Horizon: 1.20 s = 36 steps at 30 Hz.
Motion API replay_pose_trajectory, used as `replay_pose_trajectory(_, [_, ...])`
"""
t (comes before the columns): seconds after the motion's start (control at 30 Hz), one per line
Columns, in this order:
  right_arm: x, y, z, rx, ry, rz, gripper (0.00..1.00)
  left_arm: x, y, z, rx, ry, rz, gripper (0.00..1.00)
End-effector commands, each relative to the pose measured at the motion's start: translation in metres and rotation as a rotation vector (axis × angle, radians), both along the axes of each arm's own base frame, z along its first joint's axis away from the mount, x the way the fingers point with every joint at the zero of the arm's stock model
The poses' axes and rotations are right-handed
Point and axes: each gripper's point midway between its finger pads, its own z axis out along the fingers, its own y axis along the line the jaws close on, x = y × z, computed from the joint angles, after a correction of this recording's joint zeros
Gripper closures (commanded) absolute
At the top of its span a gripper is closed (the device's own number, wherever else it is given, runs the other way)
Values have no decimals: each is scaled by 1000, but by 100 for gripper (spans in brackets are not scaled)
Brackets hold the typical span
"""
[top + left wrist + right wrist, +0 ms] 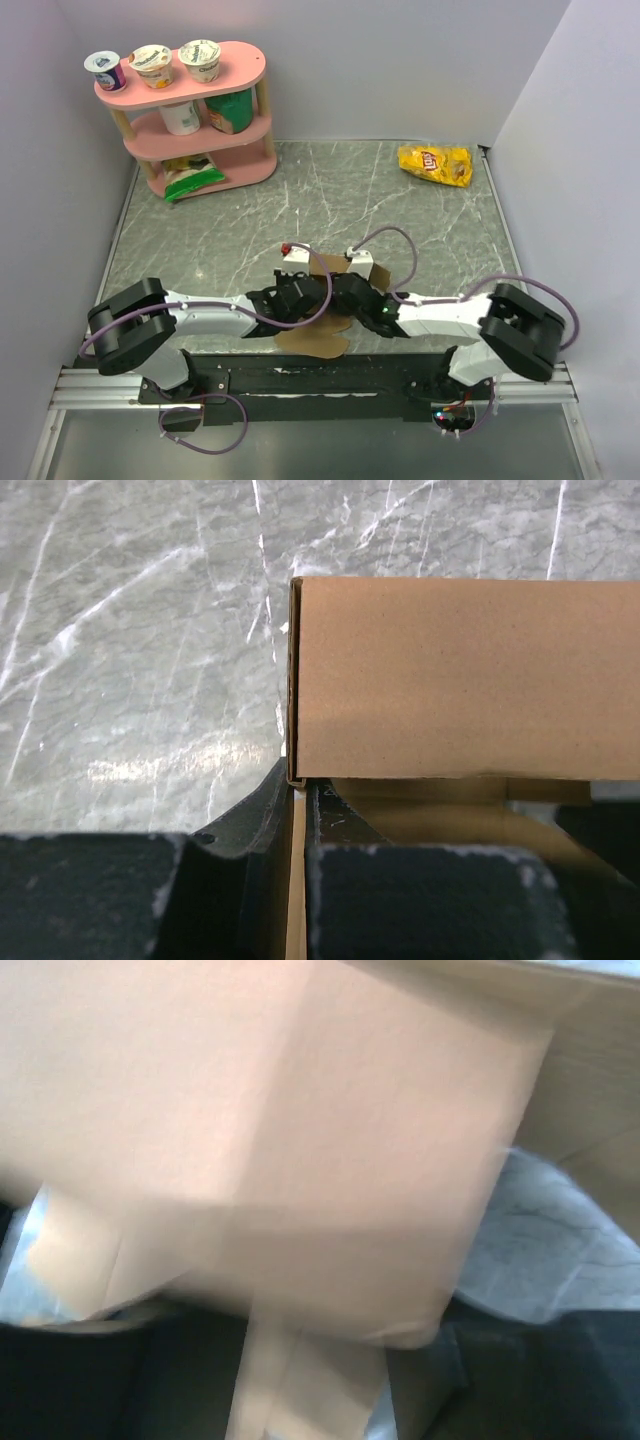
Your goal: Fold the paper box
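The paper box (318, 338) is plain brown cardboard, partly folded, lying at the table's near middle under both grippers. My left gripper (298, 298) reaches in from the left. In the left wrist view it (297, 880) is shut on a thin upright cardboard panel seen edge-on, with a raised box wall (460, 680) just beyond. My right gripper (350, 295) reaches in from the right. In the right wrist view the cardboard (300, 1110) is blurred and fills most of the frame. A flap runs down between the parted dark fingers of that gripper (315, 1390).
A yellow chip bag (435, 163) lies at the back right. A pink shelf (195, 120) with yogurt cups and packets stands at the back left. White walls close in the left, back and right sides. Cables loop over the arms.
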Motion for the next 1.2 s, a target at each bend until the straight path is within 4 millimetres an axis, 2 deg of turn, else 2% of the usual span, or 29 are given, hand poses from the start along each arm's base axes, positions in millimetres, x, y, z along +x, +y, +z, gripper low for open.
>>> replay_pose_trajectory(0.0, [-18,12,46,95,-143,135,21,5,-4,-3,-29,65,-50,99])
replay_pose_trajectory(0.03, [-24,13,51,80,-174,200,17,11,2,-1,-6,61,-48,99])
replay_pose_trajectory(0.07, [-32,14,65,109,-202,236,14,15,3,2,2,57,-48,99])
replay_pose_trajectory(0.13, [-47,11,72,109,-221,296,13,21,9,6,29,51,-56,99])
replay_pose_trajectory(0.17, [-50,8,90,155,-256,305,13,23,11,8,32,48,-59,99])
replay_pose_trajectory(0.2, [-59,7,93,169,-245,348,13,23,11,7,38,55,-82,99])
replay_pose_trajectory(0.23, [-59,2,100,163,-265,356,13,29,13,12,25,42,-81,99])
replay_pose_trajectory(0.27, [-57,-3,122,205,-312,343,13,28,15,9,32,44,-88,99])
replay_pose_trajectory(0.3, [-54,-15,127,161,-306,313,14,28,17,9,37,41,-95,99])
replay_pose_trajectory(0.4, [-29,-44,161,155,-352,198,23,27,18,9,14,44,-125,99])
replay_pose_trajectory(0.43, [-26,-50,159,144,-323,204,25,24,18,8,0,49,-137,99])
replay_pose_trajectory(0.47, [-3,-72,159,127,-315,107,25,24,17,9,-11,47,-141,99])
replay_pose_trajectory(0.53, [13,-84,160,134,-314,72,26,22,17,9,-27,48,-144,99])
replay_pose_trajectory(0.57, [32,-104,152,112,-295,-6,26,21,16,10,-35,49,-151,99])
replay_pose_trajectory(0.63, [48,-118,144,99,-287,-52,26,20,17,10,-49,50,-147,99])
replay_pose_trajectory(0.67, [58,-118,140,107,-283,-54,25,19,16,11,-58,51,-154,99])
replay_pose_trajectory(0.7, [69,-132,133,100,-277,-102,24,18,15,11,-65,54,-157,99])
replay_pose_trajectory(0.83, [95,-140,99,78,-224,-129,23,17,12,12,-82,52,-169,99])
replay_pose_trajectory(0.87, [97,-140,80,61,-179,-134,23,17,12,12,-82,52,-171,99])
replay_pose_trajectory(0.93, [101,-136,67,78,-150,-144,23,18,11,11,-76,55,-174,99])
replay_pose_trajectory(0.97, [100,-132,54,83,-113,-142,23,18,10,10,-74,57,-176,99])
replay_pose_trajectory(1.07, [94,-102,42,155,-98,-93,23,20,7,6,-60,69,-171,99])
replay_pose_trajectory(1.13, [92,-82,45,170,-118,-56,23,22,7,3,-45,75,-161,99])
replay_pose_trajectory(1.17, [84,-63,43,173,-111,-7,23,23,8,0,-38,83,-156,99])
